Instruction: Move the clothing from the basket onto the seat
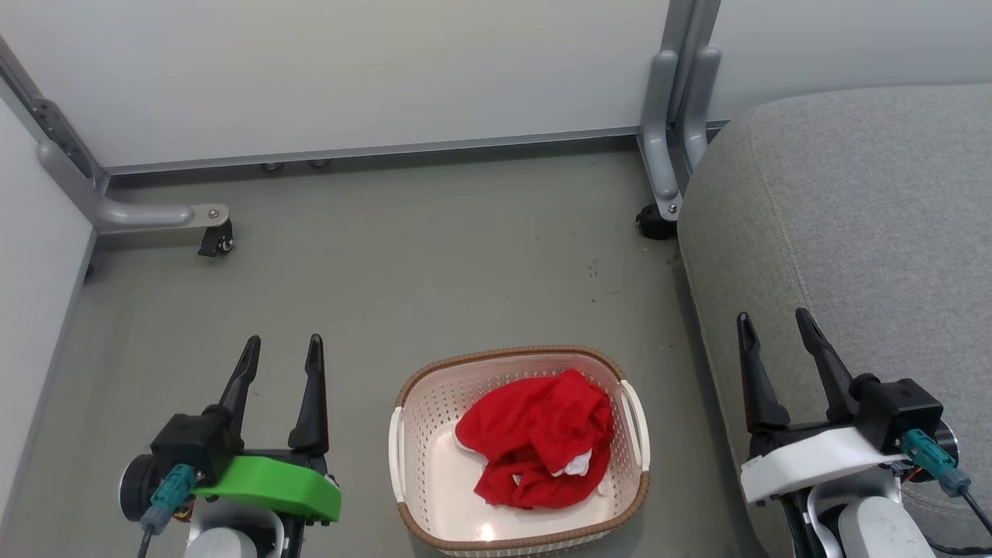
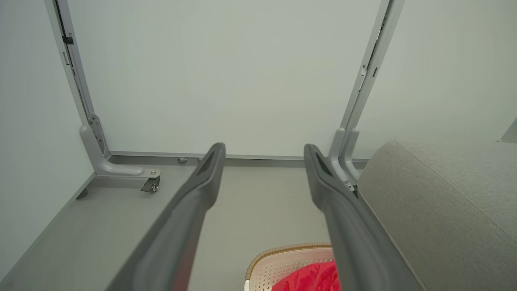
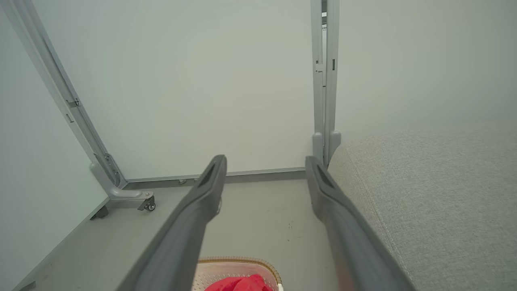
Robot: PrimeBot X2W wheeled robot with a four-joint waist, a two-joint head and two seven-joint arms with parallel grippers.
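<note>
The red clothing lies crumpled in the cream basket on the floor, with a bit of white showing. The grey seat rises at the right, close beside the basket. My left gripper stands open to the basket's left, nothing between its fingers. My right gripper is open at the seat's left edge, right of the basket. In the left wrist view the open left gripper frames the floor, with the basket, clothing and seat below right. The right wrist view shows the open right gripper, the clothing and seat.
White partition panels on grey metal feet with castors close off the back and left. A second grey foot stands at the seat's far corner. Bare grey floor stretches between the basket and the back panel.
</note>
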